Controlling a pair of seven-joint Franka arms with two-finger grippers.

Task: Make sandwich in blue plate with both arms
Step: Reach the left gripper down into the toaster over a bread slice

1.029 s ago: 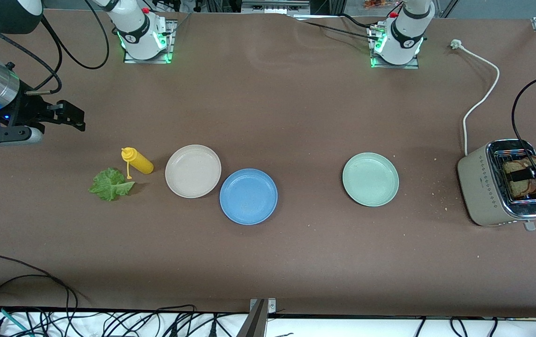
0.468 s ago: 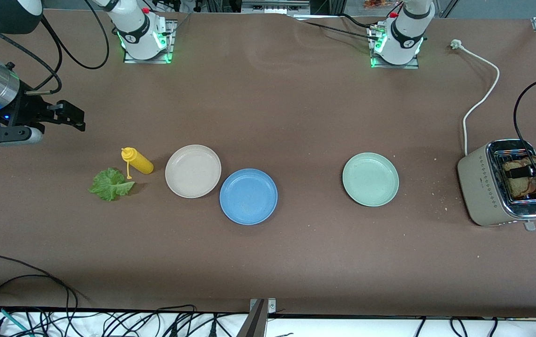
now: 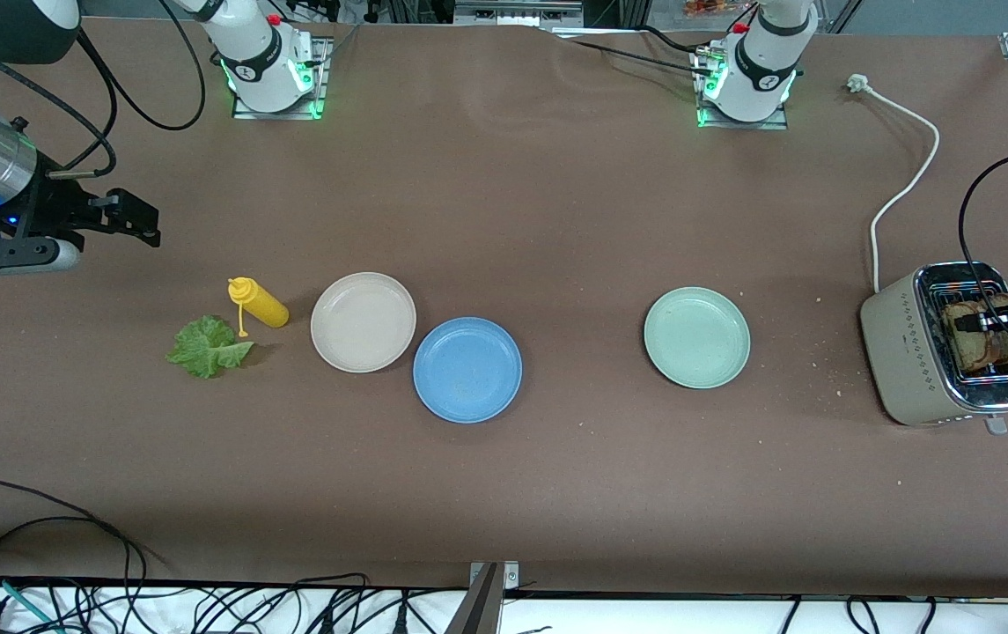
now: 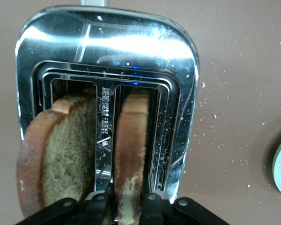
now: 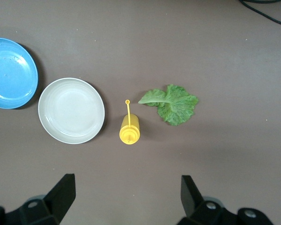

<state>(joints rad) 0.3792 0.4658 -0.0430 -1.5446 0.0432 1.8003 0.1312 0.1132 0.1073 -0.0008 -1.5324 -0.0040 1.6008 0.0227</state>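
Toast slices [image 4: 61, 150] of coarse brown wholemeal with darker crust are seen standing upright in the two slots of a chrome-topped beige toaster [image 3: 908, 339], which is set at the left arm's end of the table [image 3: 556, 194], its white cord trailing toward the edge where the bases stand. The left gripper [image 4: 126, 206] is lowered over the toaster, and its black fingers are closing on both faces of one slice [image 4: 131, 154], at its upper crust. The blue plate [image 3: 467, 370], round, shallow, matte and low-rimmed, is found near the table's middle, bare, and is close to a cream plate [image 3: 364, 321] of the same shape. A pale mint plate [image 3: 696, 337] lies between the blue plate and the toaster. A ruffled green lettuce leaf [image 3: 207, 347] is laid flat toward the right arm's end, beside a yellow squeeze bottle [image 3: 259, 303] on its side. The right gripper [image 5: 126, 201] is held waiting above that end, its fingers spread wide apart around nothing.
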